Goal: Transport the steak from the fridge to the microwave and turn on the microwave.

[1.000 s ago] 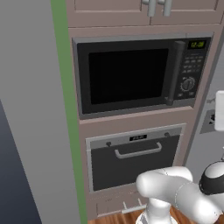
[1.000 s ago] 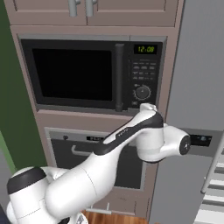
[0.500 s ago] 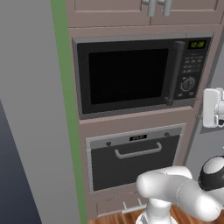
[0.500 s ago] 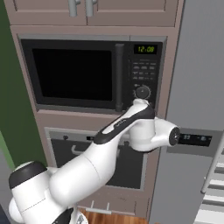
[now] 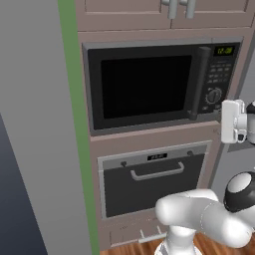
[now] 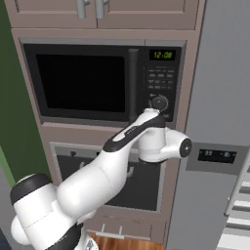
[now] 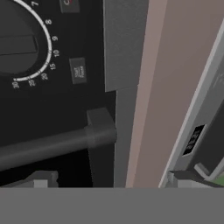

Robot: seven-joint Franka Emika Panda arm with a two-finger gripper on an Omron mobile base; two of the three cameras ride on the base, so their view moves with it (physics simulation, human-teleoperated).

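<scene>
Gripper point(image 7: 109, 181) looks open, holding nothing; microwave point(image 5: 154, 84) door is stiff, best pulled by handle point(image 5: 199, 82).

Closed microwave point(image 6: 102, 80), green clock lit, white arm's wrist just below its dial, grey fridge point(image 6: 219, 122) beside

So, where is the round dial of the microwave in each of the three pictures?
Left base view: the dial is at the right, low on the button panel.
Right base view: the dial is just above the arm's wrist.
Hand view: it is at the upper left, rolled sideways.
Shared landmark: the microwave handle.
</scene>
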